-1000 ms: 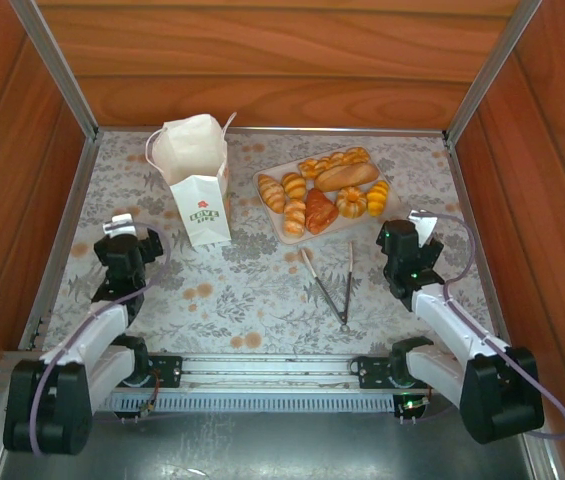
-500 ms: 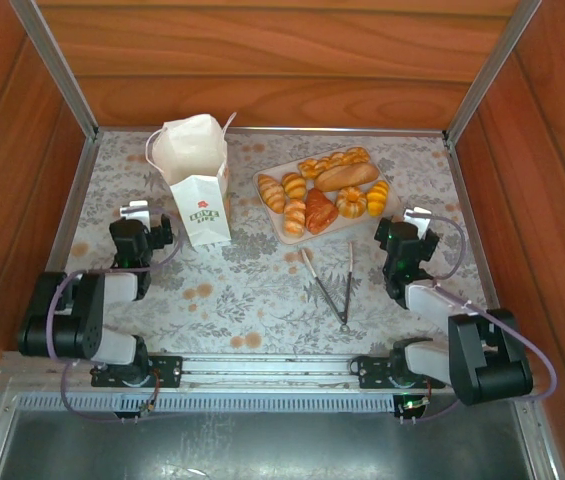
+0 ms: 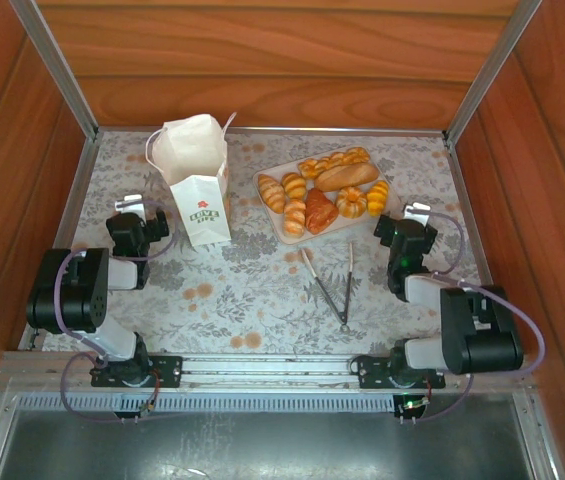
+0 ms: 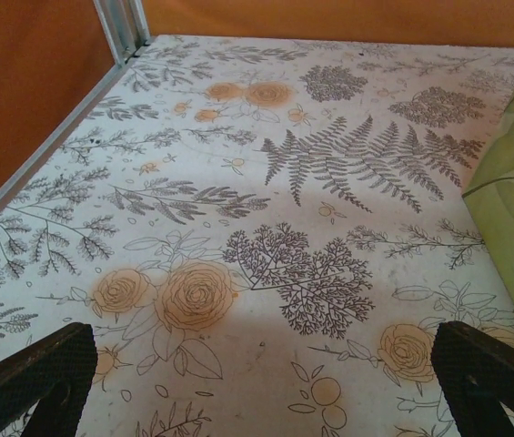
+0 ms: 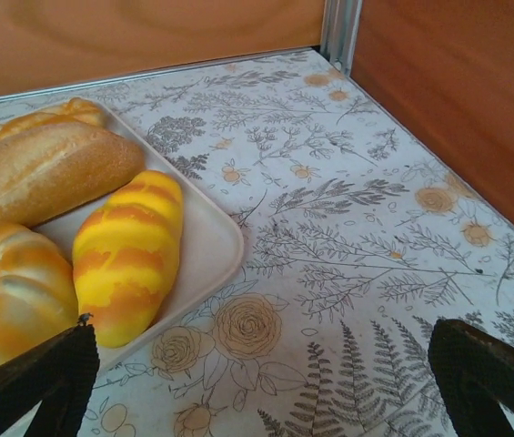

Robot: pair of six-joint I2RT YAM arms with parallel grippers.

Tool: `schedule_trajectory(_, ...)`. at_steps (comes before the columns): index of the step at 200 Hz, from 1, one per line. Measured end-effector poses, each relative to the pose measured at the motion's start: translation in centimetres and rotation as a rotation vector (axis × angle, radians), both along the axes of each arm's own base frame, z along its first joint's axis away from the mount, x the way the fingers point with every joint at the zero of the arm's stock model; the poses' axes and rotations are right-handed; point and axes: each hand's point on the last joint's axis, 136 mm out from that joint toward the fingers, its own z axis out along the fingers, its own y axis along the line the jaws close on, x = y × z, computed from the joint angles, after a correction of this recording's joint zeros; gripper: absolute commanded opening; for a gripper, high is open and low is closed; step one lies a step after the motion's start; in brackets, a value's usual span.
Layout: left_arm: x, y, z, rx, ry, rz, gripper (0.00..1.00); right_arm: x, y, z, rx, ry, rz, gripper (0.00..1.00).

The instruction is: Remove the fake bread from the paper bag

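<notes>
- The paper bag (image 3: 198, 185) stands upright in the upper left of the overhead view, with its mouth facing up and its long axis vertical. What it holds inside cannot be told.
- The left pincer (image 3: 132, 218) sits just lower left of the bag, so the bag lies up and to the right of it. The left arm is the nearer one.
- The left pincer's jaws are spread fully apart over the bare flowered tabletop (image 4: 238, 182) and hold nothing.
- The right pincer (image 3: 409, 225) is likewise wide open and empty. It sits beside the right corner of a beige tray (image 3: 278, 232).
- The fake bread (image 3: 322, 195) that can be seen lies on that tray, upper centre of the overhead view, to the right of the bag.
- The bag's front carries a small red logo above green lettering that appears to read "LOVE LIFE".
</notes>
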Motion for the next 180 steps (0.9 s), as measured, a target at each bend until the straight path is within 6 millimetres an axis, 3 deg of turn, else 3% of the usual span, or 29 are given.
schedule_trajectory(22,0.0,0.0,0.0,-0.002,-0.001,0.002,1.0,1.0,0.9,-1.7,-0.007,0.051,0.062,1.0)
schedule_trajectory(51,0.0,0.0,0.0,-0.003,-0.001,0.002,1.0,2.4,1.7,-2.5,0.005,0.068,0.124,1.0)
schedule_trajectory(180,0.0,0.1,0.0,-0.002,0.0,0.005,1.0,2.9,1.6,-2.3,0.039,0.07,0.163,1.0)
